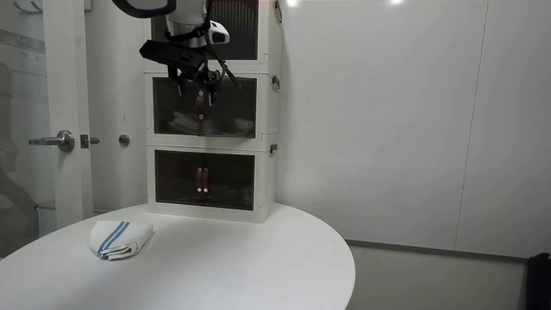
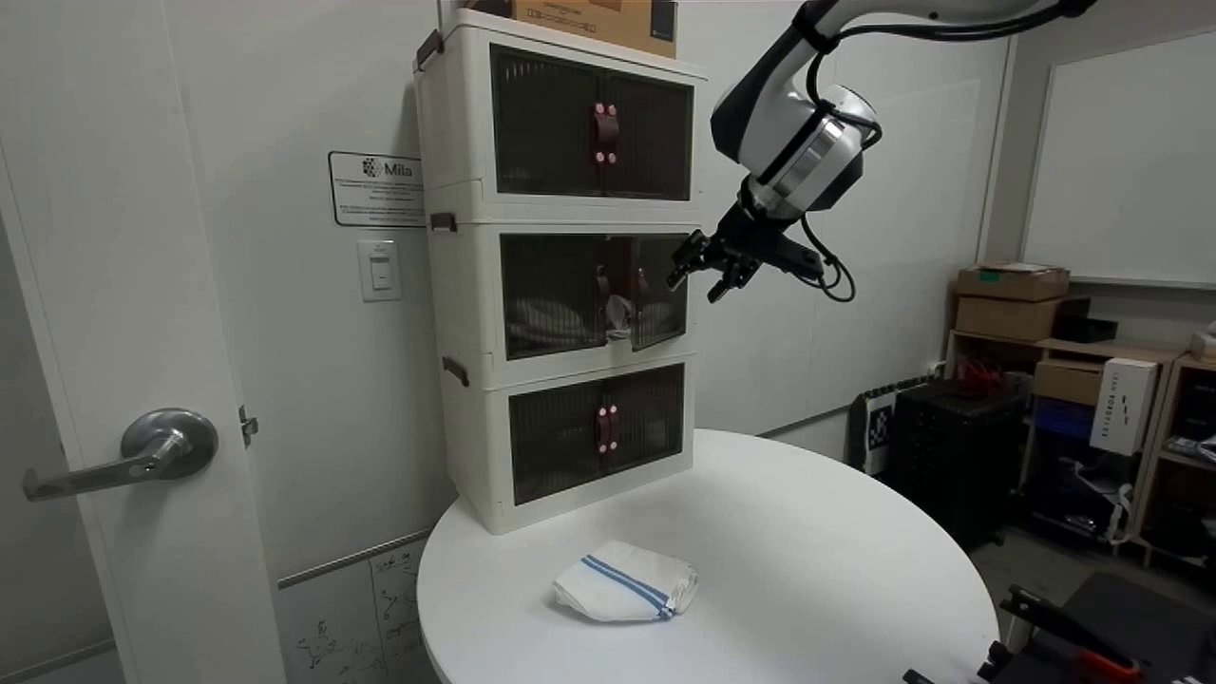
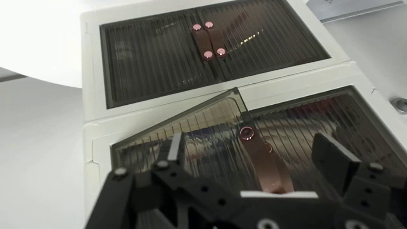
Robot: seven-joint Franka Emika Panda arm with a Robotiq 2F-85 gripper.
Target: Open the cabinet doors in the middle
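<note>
The middle unit's cabinet doors are dark ribbed see-through panels. In an exterior view the right-hand door (image 2: 662, 294) stands ajar, swung a little outward, while its left-hand partner (image 2: 554, 296) lies flush in the frame. Through the gap some white cloth-like contents (image 2: 618, 313) show. My gripper (image 2: 696, 288) is in front of the ajar door, jaws wide apart and nothing held. In the wrist view, the ajar door (image 3: 203, 136) tilts out from the white frame, and its brown strap handle (image 3: 262, 159) shows between the spread fingers (image 3: 334, 159). The handle's lower end there is hidden behind the gripper body.
Matching units sit above and below; the lower doors (image 2: 594, 432) and upper doors (image 2: 551, 123) are closed. The stack stands on a round white table (image 2: 807, 570), with a folded blue-striped towel (image 2: 627, 581) in front. A cardboard box (image 2: 594, 24) rests on top.
</note>
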